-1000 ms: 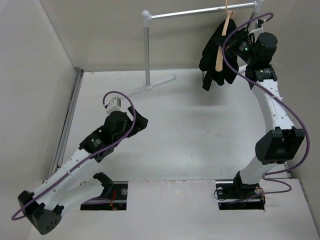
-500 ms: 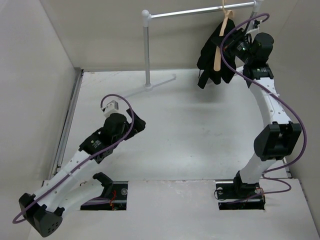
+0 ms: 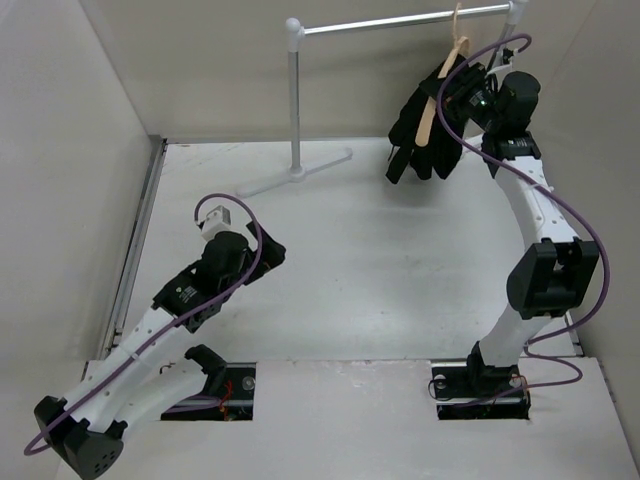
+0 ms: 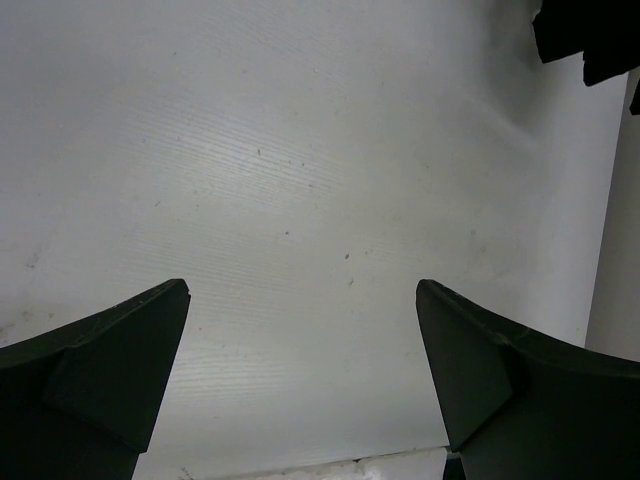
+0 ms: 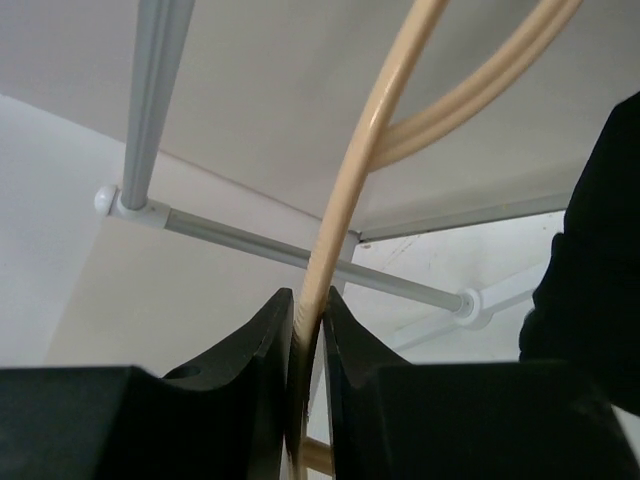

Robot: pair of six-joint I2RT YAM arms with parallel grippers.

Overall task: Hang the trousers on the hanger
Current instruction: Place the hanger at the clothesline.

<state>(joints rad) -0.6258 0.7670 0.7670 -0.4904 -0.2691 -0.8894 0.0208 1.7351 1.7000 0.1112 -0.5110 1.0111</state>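
Observation:
Black trousers [image 3: 415, 135] hang draped over the light tan wooden hanger [image 3: 430, 108], whose hook sits on the rack's top rail [image 3: 400, 20] at the back right. My right gripper [image 3: 455, 88] is up beside it, and in the right wrist view its jaws [image 5: 308, 295] are shut on the hanger's thin arm [image 5: 365, 130], with only a sliver of light beside the wood. A dark edge of the trousers [image 5: 595, 250] shows at the right. My left gripper [image 3: 268, 250] hovers low over the white table at the left, wide open [image 4: 302, 290] and holding nothing.
The white-and-silver rack stands at the back, its upright pole [image 3: 293, 100] rising from a foot [image 3: 295, 172] on the table. Walls close in the left side [image 3: 60, 150] and the back. A metal strip [image 3: 140, 240] runs along the table's left edge.
The right gripper has carried the hanger and trousers a little lower. The left arm has drawn back toward the near left, and its jaws have opened wider.

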